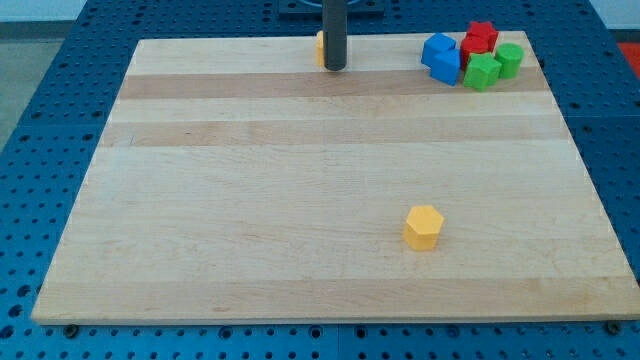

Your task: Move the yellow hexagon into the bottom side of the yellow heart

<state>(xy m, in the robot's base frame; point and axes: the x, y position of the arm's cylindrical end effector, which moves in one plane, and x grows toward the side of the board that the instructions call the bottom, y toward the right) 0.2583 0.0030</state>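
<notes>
The yellow hexagon (423, 226) lies on the wooden board (250, 200), right of centre in the lower part of the view. A yellow block (320, 46), mostly hidden behind the rod, sits at the board's top edge near the middle; only a sliver shows, so its shape cannot be made out. My tip (334, 67) rests on the board at the top middle, right in front of that yellow block and far up and to the left of the hexagon.
A tight cluster sits at the board's top right corner: two blue blocks (441, 57), two red blocks (480, 38), and two green blocks (484, 72). A blue perforated table (40, 120) surrounds the board.
</notes>
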